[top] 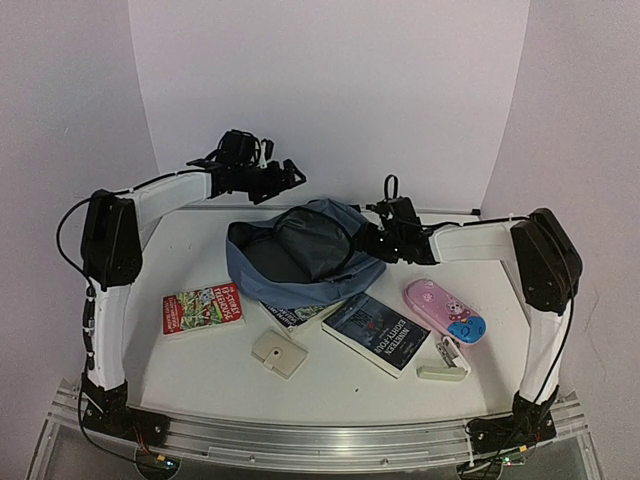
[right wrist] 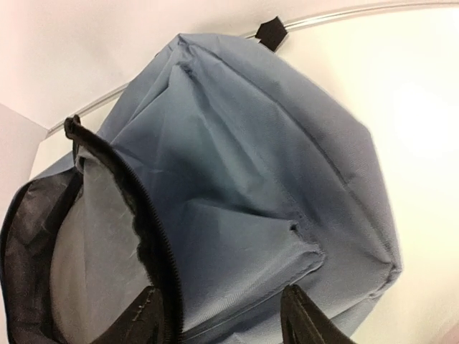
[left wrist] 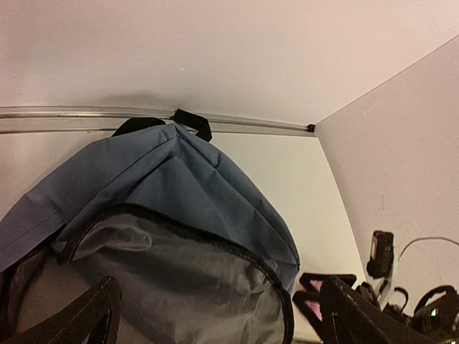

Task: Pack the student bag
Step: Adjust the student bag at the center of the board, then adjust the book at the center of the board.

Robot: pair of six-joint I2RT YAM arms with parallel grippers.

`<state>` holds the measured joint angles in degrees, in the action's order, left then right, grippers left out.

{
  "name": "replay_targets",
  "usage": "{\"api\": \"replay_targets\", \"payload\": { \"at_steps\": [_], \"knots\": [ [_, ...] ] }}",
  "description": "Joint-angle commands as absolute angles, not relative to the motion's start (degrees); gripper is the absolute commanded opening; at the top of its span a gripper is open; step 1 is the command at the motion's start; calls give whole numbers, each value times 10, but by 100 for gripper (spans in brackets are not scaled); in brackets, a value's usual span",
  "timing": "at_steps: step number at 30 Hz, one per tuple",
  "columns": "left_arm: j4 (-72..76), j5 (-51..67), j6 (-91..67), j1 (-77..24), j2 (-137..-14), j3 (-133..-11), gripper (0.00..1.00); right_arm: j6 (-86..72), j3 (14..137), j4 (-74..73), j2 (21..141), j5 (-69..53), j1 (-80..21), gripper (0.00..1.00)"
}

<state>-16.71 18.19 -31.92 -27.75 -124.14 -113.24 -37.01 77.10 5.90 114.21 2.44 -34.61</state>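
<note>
I count one student bag (top: pixel 300 255), three books, one pencil case, two small pale items and two grippers. The bag is my reference for everything else. It sits on the table (top: pixel 190 262) between the two grippers.

It lies slumped, mouth up, the black zip edge gaping and the grey lining showing. From overhead its longer spread runs roughly left to right. The end with the black carry loop (left wrist: pixel 192 120) points away from me, at the back wall.

The left gripper (top: pixel 288 177) hangs above the bag's far-left edge with its jaws spread wide and nothing between them. The right gripper (right wrist: pixel 226 321) is at the bag's right end, jaws apart. Blue fabric beside the zip lies between its fingers (right wrist: pixel 147 315), and I cannot tell whether they touch it.

On the bag's near side:
- The red book (top: pixel 203 309) lies to the left, apart from the bag.
- A dark book (top: pixel 293 314) is tucked partly under the bag's near edge.
- The navy book (top: pixel 375 333) lies just right of the dark book.
- The pink pencil case (top: pixel 445 311) lies near the bag's right end.
- A cream square item (top: pixel 278 353) and a white hinged item (top: pixel 443 365) lie nearest me.
</note>
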Motion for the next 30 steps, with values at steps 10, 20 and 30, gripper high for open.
{"api": "replay_targets", "payload": {
  "at_steps": [10, 20, 30],
  "knots": [
    [-235, 85, -324, -229, -845, -682, 100, -335, 696, 54, 918, -63, -348, 87],
    [-210, 97, -335, -120, -835, -523, 100, -430, 567, 128, 830, -97, -460, 88],
    [-143, 91, -296, -109, -968, -558, 99, -489, 490, 193, 850, -90, -549, 87]
  ]
}}
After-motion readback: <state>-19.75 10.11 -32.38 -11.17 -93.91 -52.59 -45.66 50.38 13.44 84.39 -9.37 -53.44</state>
